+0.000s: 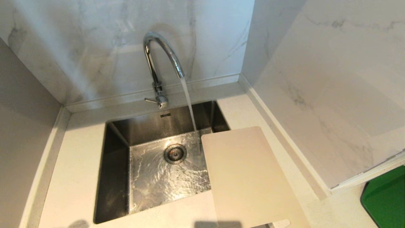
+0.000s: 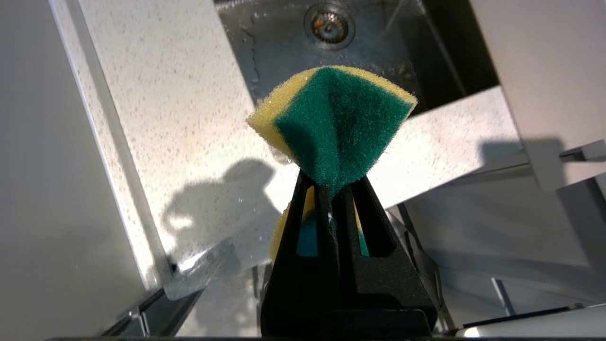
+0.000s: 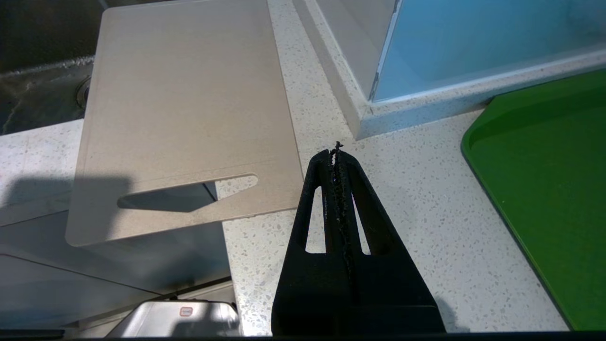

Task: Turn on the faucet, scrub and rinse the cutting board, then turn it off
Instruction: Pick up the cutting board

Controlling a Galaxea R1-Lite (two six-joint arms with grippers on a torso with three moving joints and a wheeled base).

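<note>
Cutting board (image 3: 184,109) just beside right gripper (image 3: 337,154) (pinched together).

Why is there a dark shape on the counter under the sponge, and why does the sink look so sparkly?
Left wrist view: the dark shape on the counter is a shadow cast by the left gripper and its sponge. Head view: light glints off rippling water on the sink floor and off the chrome faucet.

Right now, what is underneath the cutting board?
The cutting board bridges the sink's right edge and the countertop. Its handle end overhangs the counter's front edge. Whatever sink floor lies beneath it is covered.
</note>
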